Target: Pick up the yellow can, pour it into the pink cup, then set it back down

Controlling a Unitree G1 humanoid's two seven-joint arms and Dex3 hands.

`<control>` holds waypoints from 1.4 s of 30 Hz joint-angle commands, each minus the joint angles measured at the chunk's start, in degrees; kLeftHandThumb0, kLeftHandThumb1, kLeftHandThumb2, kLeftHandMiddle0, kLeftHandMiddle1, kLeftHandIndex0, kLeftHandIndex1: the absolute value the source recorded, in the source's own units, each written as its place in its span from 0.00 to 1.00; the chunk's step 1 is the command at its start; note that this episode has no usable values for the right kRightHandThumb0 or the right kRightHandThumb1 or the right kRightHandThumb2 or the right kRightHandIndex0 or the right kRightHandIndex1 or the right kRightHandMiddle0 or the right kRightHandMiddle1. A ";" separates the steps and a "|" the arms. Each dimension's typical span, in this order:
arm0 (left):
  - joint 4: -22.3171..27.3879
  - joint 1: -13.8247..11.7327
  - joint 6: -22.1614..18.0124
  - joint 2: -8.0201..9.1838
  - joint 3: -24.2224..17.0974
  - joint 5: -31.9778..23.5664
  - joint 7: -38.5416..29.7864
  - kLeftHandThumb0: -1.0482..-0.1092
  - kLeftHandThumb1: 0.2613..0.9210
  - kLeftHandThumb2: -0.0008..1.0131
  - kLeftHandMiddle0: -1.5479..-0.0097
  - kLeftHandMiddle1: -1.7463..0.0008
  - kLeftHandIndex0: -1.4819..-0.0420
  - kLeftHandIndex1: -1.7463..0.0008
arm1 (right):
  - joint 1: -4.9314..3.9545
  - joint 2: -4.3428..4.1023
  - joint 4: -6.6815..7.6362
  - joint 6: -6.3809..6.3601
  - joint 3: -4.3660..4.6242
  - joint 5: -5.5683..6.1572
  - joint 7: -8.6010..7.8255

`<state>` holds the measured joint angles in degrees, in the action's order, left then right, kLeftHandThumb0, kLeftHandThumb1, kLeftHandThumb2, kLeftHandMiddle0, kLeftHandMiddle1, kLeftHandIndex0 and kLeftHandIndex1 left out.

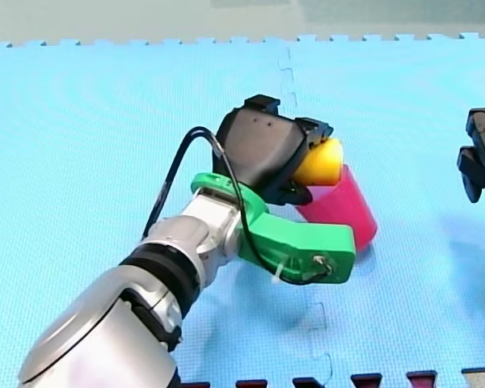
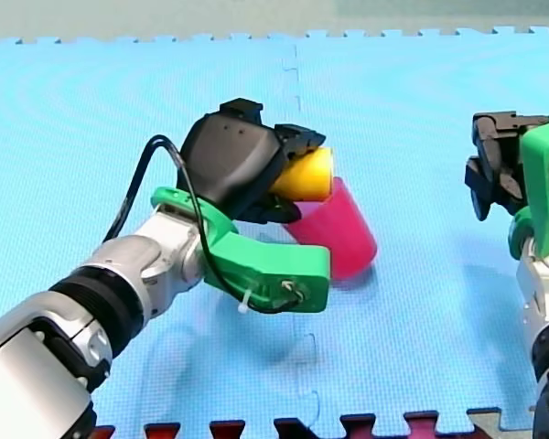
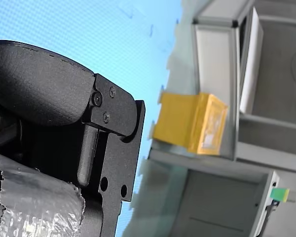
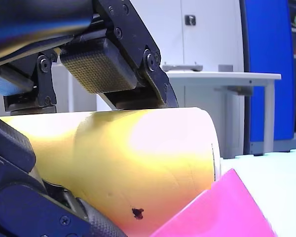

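The yellow can [image 4: 138, 163] at the rim of the pink cup [image 2: 334, 240] looks smooth with a soft sheen, bearing one dark fleck. The cup seems smooth, matt plastic. The left hand [image 2: 242, 166] gripping the can has a glossy black, smooth shell; its fingers [image 4: 98, 66] carry rough, knurled pads. Under the cup, the blue foam mat [image 1: 81, 137] is finely dimpled.

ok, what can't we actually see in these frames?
- Yellow can: most of its body, head views, covered by the left hand gripping it.
- Pink cup interior: head views, blocked by the can's end; second wrist view, cut by the bottom edge.
- Right hand: first head view, cut by the right edge.
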<state>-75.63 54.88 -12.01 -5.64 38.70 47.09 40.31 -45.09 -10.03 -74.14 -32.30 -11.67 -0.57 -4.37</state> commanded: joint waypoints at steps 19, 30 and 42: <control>1.11 -2.97 -15.33 1.89 -15.08 -14.10 17.07 0.59 0.81 0.00 0.23 0.88 0.25 1.00 | -0.17 -0.21 -0.02 -0.15 -0.27 0.26 -0.25; 0.57 -2.58 -16.54 1.18 -16.50 -13.99 17.15 0.61 0.79 0.00 0.28 0.99 0.29 1.00 | -0.46 -0.52 -0.19 -0.48 -0.20 -0.08 0.05; 0.74 -3.34 -17.48 0.92 -17.26 -13.99 18.34 0.62 0.79 0.00 0.27 0.99 0.28 1.00 | -0.32 -0.64 -0.05 -0.81 -0.40 0.18 -0.41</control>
<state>-75.08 51.67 -28.89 -4.91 21.81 33.34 58.07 -45.37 -10.36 -74.25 -32.82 -12.01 -0.52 -4.81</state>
